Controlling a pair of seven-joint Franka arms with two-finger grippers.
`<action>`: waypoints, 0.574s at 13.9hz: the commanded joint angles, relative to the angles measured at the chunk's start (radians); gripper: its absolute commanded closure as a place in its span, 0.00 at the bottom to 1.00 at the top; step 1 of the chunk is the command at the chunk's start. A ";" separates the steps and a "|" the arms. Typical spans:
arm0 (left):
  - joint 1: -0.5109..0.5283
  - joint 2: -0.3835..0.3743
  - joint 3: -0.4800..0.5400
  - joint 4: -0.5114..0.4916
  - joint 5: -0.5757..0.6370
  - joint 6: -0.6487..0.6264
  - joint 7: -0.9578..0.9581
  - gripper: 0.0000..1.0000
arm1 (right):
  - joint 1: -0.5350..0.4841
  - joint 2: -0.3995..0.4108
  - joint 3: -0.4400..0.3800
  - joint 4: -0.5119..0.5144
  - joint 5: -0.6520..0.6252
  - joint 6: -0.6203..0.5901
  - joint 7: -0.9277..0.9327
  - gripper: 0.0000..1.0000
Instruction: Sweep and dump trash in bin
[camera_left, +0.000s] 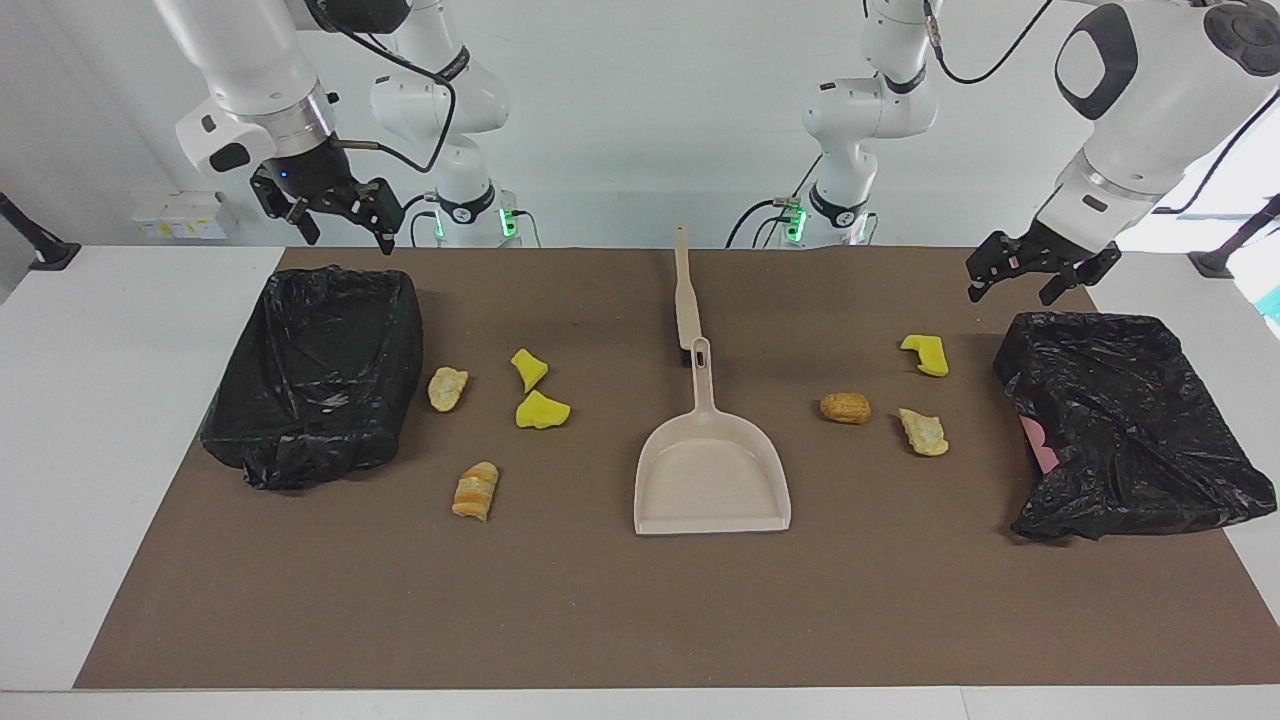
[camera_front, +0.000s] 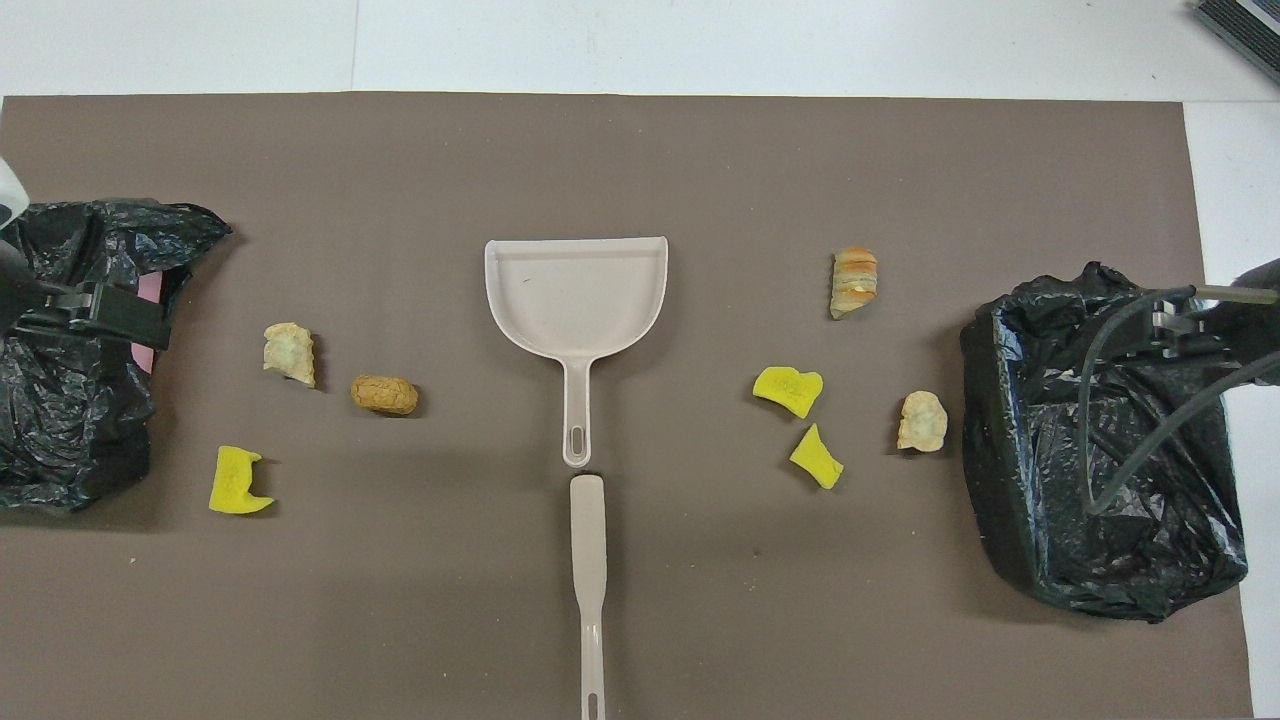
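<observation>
Observed at upper left of the facing frame: right claw (camera_left: 335, 215), released and empty, hanging over the top edge of the first bin (camera_left: 310, 375), probably parked there to keep clear of the working area. Black liner draped over that bin's walls, mouth open upward, ready to receive a tipped pan. Just beside the bin toward frame centre, four pieces of trash lying loose on the brown mat (camera_left: 600, 620): tan scrap (camera_left: 447, 388), two yellow chunks (camera_left: 529, 368) (camera_left: 542, 411) close together, striped bread piece (camera_left: 476, 490) lower in the frame. At centre, dustpan (camera_left: 712, 470) flat on the mat, empty, mouth toward the bottom of the frame, handle pointing up at the robots; brush (camera_left: 686, 295) in line with that handle, end to end and almost touching, apparently laid so for an easy pick by either arm. Right of centre, three more pieces: brown lump (camera_left: 845, 407), pale scrap (camera_left: 923, 431), notched yellow chunk (camera_left: 927, 355), all apart from each other. At far right, second bin (camera_left: 1120, 430), liner rumpled, a pink patch showing. Above it, left claw (camera_left: 1035, 275), likewise released, holding nothing, waiting. White desk (camera_left: 120, 450) bare around the mat. Judged: nothing yet swept; tools untouched; next move likely a grasp on brush and dustpan.
</observation>
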 joint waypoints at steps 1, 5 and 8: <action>-0.004 -0.020 0.005 -0.015 0.009 -0.015 -0.005 0.00 | -0.013 -0.025 0.004 -0.036 0.013 0.029 -0.034 0.00; -0.004 -0.020 0.005 -0.015 0.009 -0.020 -0.003 0.00 | -0.014 -0.022 0.004 -0.032 0.013 0.029 -0.032 0.00; -0.008 -0.028 0.005 -0.026 0.007 -0.020 -0.002 0.00 | -0.014 -0.017 0.004 -0.026 0.013 0.029 -0.032 0.00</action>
